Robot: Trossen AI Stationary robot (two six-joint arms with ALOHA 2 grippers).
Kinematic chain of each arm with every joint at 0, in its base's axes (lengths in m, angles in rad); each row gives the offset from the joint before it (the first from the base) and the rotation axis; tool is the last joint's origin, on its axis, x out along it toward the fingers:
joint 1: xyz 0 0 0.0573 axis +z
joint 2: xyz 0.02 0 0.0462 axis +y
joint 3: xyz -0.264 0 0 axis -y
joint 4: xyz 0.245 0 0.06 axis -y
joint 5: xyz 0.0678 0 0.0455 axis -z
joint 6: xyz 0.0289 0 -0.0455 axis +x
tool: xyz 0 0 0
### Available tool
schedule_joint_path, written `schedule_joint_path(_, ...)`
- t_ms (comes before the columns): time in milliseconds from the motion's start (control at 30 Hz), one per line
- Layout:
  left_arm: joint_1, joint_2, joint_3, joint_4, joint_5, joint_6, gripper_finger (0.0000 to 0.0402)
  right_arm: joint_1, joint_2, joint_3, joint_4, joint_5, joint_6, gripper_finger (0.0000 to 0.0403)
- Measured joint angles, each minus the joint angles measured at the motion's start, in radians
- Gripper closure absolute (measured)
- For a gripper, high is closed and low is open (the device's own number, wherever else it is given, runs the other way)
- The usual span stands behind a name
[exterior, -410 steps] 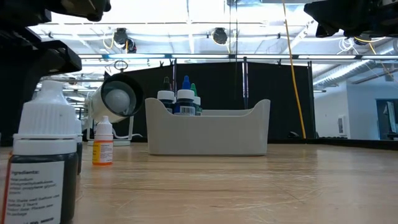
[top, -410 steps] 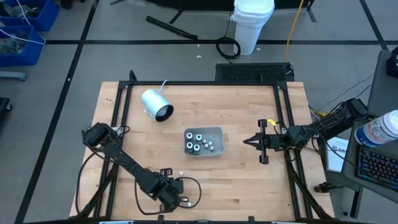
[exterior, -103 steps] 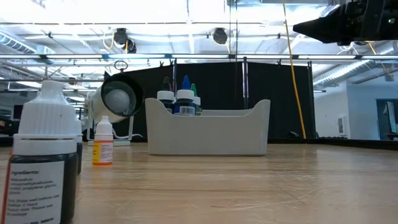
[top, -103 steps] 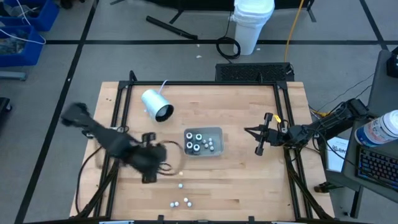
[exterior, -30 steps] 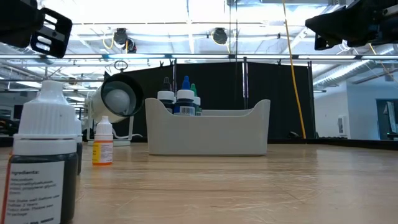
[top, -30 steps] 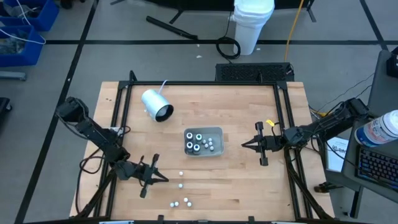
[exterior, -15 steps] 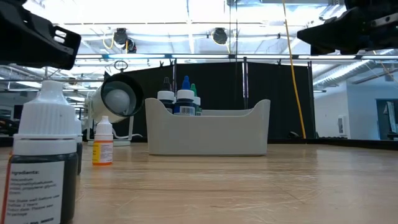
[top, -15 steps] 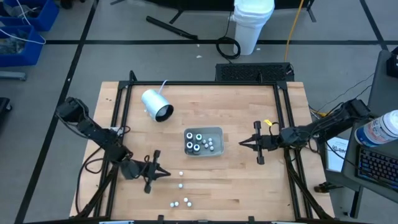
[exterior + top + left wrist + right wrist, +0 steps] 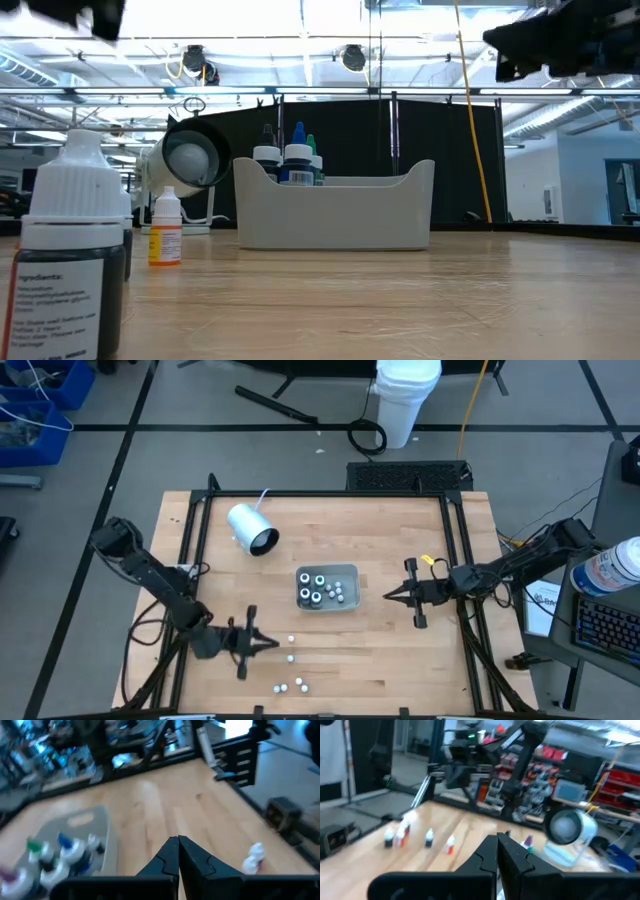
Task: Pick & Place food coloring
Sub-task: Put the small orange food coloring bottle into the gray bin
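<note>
From above, my left gripper (image 9: 268, 644) is clenched empty, a loose food coloring bottle (image 9: 290, 640) just ahead of its tips; I should open before descending; right gripper (image 9: 388, 596), clenched, waits beside the tray (image 9: 349, 570); the left wrist view shows a bottle (image 9: 254, 858) off to one side, so I'd re-aim first.

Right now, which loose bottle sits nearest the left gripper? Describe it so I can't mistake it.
Start at the grey tray mid-table and go toward the near-left corner, to the shut left gripper. The bottle just off its tip is the one: it stands closest to the tray, and the other loose ones lie nearer the table's front edge.
</note>
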Motion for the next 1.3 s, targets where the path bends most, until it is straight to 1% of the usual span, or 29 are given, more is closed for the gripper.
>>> schedule_joint_path(33, -0.009, 0.0, 0.041, -0.05, 0.0, 0.017, 0.0392, 0.003, -0.02, 0.0, -0.004, 0.008, 0.002, 0.0403)
schedule_joint_path(100, -0.025, -0.009, 0.122, -0.204, 0.002, 0.039, 0.0396, 0.005, -0.078, 0.0, -0.055, 0.029, -0.006, 0.0403)
schedule_joint_path(167, -0.041, -0.016, 0.209, -0.375, 0.01, 0.061, 0.0397, -0.001, -0.161, 0.0, -0.166, 0.03, -0.026, 0.0403)
schedule_joint_path(200, -0.044, -0.016, 0.25, -0.426, 0.011, 0.077, 0.0397, -0.009, -0.206, 0.0, -0.219, 0.03, -0.036, 0.0403)
schedule_joint_path(233, -0.045, -0.017, 0.289, -0.454, 0.01, 0.1, 0.0397, -0.02, -0.256, -0.001, -0.263, 0.027, -0.038, 0.0403)
schedule_joint_path(267, -0.045, -0.018, 0.323, -0.477, 0.011, 0.132, 0.0397, -0.029, -0.302, -0.001, -0.29, -0.001, -0.03, 0.0403)
schedule_joint_path(300, -0.044, -0.018, 0.353, -0.489, 0.015, 0.17, 0.0398, -0.038, -0.349, -0.001, -0.301, -0.053, -0.023, 0.0403)
schedule_joint_path(367, -0.043, -0.018, 0.408, -0.516, 0.052, 0.239, 0.0398, -0.05, -0.429, -0.001, -0.316, -0.192, 0.0, 0.0403)
schedule_joint_path(400, -0.044, -0.018, 0.43, -0.532, 0.066, 0.274, 0.0398, -0.053, -0.464, 0.0, -0.327, -0.236, 0.014, 0.0403)
schedule_joint_path(467, -0.044, -0.02, 0.465, -0.581, 0.073, 0.333, 0.0398, -0.063, -0.516, 0.0, -0.377, -0.253, 0.025, 0.0403)
schedule_joint_path(533, -0.042, -0.041, 0.478, -0.628, 0.053, 0.378, 0.0399, -0.076, -0.545, 0.0, -0.435, -0.222, 0.025, 0.0403)
schedule_joint_path(633, 0.018, -0.106, 0.472, -0.638, 0.029, 0.399, 0.0399, -0.109, -0.572, 0.0, -0.505, -0.206, 0.026, 0.0403)
schedule_joint_path(700, 0.081, -0.163, 0.448, -0.658, 0.073, 0.382, 0.0399, -0.135, -0.575, 0.0, -0.534, -0.207, 0.04, 0.0403)
schedule_joint_path(833, 0.219, -0.278, 0.354, -0.634, 0.217, 0.328, 0.0399, -0.175, -0.577, 0.0, -0.572, -0.208, 0.082, 0.0403)
schedule_joint_path(867, 0.242, -0.305, 0.32, -0.619, 0.236, 0.317, 0.04, -0.179, -0.577, -0.004, -0.571, -0.209, 0.091, 0.0403)
schedule_joint_path(967, 0.27, -0.379, 0.189, -0.531, 0.237, 0.294, 0.04, -0.181, -0.578, -0.044, -0.522, -0.214, 0.101, 0.0403)
schedule_joint_path(1033, 0.261, -0.426, 0.083, -0.438, 0.237, 0.294, 0.04, -0.181, -0.578, -0.086, -0.47, -0.235, 0.098, 0.0403)
schedule_joint_path(1100, 0.245, -0.466, -0.034, -0.305, 0.216, 0.304, 0.04, -0.181, -0.578, -0.114, -0.403, -0.231, 0.082, 0.0403)
schedule_joint_path(1200, 0.228, -0.49, -0.205, -0.026, 0.169, 0.349, 0.04, -0.186, -0.584, -0.121, -0.326, -0.23, 0.087, 0.0403)
schedule_joint_path(1300, 0.232, -0.481, -0.33, 0.247, 0.157, 0.404, 0.04, -0.185, -0.58, -0.122, -0.316, -0.23, 0.101, 0.0403)
